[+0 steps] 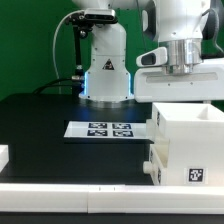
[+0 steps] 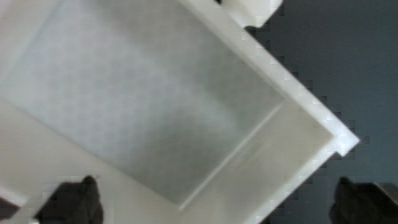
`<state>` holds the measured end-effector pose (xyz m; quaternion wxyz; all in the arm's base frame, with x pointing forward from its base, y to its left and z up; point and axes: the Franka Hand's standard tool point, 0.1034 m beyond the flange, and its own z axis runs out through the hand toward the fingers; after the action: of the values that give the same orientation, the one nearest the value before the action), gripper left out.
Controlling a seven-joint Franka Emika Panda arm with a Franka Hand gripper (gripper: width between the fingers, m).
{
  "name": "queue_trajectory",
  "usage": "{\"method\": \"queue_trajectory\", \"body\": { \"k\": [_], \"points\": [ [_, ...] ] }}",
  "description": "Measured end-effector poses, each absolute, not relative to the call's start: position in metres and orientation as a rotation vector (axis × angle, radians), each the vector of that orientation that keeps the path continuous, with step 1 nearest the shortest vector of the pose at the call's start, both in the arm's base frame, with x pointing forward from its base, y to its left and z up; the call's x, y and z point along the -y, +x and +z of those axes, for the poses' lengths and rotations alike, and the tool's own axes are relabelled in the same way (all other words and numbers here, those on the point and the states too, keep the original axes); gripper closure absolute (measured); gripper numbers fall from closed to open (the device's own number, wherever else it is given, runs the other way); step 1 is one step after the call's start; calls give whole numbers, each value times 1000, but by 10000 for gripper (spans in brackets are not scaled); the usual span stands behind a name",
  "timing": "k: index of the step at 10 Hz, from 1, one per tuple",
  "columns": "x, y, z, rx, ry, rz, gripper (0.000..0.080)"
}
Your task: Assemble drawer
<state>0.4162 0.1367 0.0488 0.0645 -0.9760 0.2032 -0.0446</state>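
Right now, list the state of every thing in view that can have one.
Drawer housing: standing on the table, open side up, looks empty inside.
Claw: open, holding nothing, behind the housing.
Marker board: lying flat on the table.
White part at the exterior view's left edge: on the table, mostly cut off.

green backdrop [image 1: 28, 45] behind, black tabletop [image 1: 40, 125], white front ledge [image 1: 90, 196], even indoor light

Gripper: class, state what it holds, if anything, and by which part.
Nothing, it seems: the gripper is open, its fingers wide apart behind the housing, gripping no wall.
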Motion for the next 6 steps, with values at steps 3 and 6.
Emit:
{"method": "queue_trajectory", "body": {
  "k": [3,6],
  "points": [
    [-133,409,45,-816,-2899,-64,151],
    [-126,416,45,-1137,-2762,-25,151]
  ]
}}
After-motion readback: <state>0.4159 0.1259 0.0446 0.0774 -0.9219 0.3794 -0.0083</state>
